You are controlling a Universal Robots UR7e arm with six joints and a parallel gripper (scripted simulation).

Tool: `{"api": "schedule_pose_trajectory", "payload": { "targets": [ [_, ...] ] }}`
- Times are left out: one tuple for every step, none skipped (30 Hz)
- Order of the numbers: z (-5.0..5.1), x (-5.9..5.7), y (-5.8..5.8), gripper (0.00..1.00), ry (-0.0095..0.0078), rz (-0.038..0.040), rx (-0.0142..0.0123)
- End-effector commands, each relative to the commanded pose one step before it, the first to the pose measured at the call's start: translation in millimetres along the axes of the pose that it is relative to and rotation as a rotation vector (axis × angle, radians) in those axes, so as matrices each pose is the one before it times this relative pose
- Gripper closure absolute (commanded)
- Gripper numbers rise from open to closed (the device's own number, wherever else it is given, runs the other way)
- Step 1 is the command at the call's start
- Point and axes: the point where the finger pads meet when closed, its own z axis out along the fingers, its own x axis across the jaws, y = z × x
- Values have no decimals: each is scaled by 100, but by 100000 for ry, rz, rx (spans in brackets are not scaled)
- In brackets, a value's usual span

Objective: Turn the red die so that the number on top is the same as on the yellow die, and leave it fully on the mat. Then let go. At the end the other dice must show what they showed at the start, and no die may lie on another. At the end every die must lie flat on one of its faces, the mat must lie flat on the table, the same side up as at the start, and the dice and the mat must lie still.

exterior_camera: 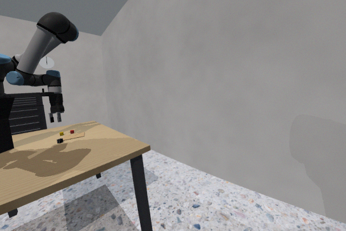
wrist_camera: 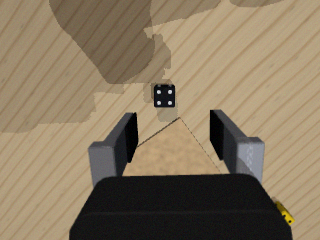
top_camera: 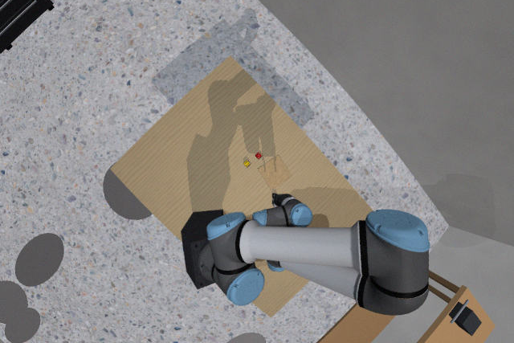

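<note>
The red die (top_camera: 258, 155) (exterior_camera: 72, 131) lies on the table just off the mat's edge; its top number is too small to read. The yellow die (top_camera: 246, 163) (exterior_camera: 61, 133) lies near it, also off the mat, and shows partly at the lower right of the wrist view (wrist_camera: 285, 213); I cannot read its top number surely. The tan mat (top_camera: 275, 173) (exterior_camera: 75, 136) (wrist_camera: 170, 157) lies flat. A black die (exterior_camera: 59, 140) (wrist_camera: 164, 96) shows four on top, off the mat's corner. My gripper (exterior_camera: 55, 121) (wrist_camera: 173, 126) is open and empty, well above the table.
The arm covers the black die in the top view. The wooden table (top_camera: 165, 144) (exterior_camera: 117, 142) bears the arm's black base (top_camera: 197, 247) at one side. Arm shadows fall across the table and mat. A dark cabinet (exterior_camera: 27, 113) stands behind.
</note>
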Motion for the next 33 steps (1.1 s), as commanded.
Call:
{"api": "schedule_pose_trajectory", "payload": {
  "targets": [
    [-37,143,37,0,-130,59,71],
    [0,0,0,0,0,0,0],
    [0,0,0,0,0,0,0],
    [0,0,0,0,0,0,0],
    [0,0,0,0,0,0,0],
    [1,0,0,0,0,0,0],
    [4,0,0,0,0,0,0],
    [0,0,0,0,0,0,0],
    [0,0,0,0,0,0,0],
    [9,0,0,0,0,0,0],
    [18,0,0,0,0,0,0],
    [28,0,0,0,1,0,0],
    [40,0,0,0,1,0,1],
    [54,0,0,0,1,0,1],
    [69,1,0,0,2,0,1],
    [84,1,0,0,2,0,1],
    [101,2,0,0,2,0,2],
    [118,2,0,0,2,0,1],
    [137,1,1,0,0,0,0],
    [154,2,1,0,0,0,0],
    [172,4,0,0,0,0,0],
    [192,2,1,0,0,0,0],
    [209,4,1,0,0,0,0],
    [228,2,1,0,0,0,0],
    [0,0,0,0,0,0,0],
    [0,0,0,0,0,0,0],
    [245,4,1,0,0,0,0],
    [263,3,1,0,0,0,0],
    [278,6,1,0,0,0,0],
    [296,3,2,0,0,0,0],
    [310,5,1,0,0,0,0],
    [323,6,1,0,0,0,0],
    [338,4,2,0,0,0,0]
  ]
}}
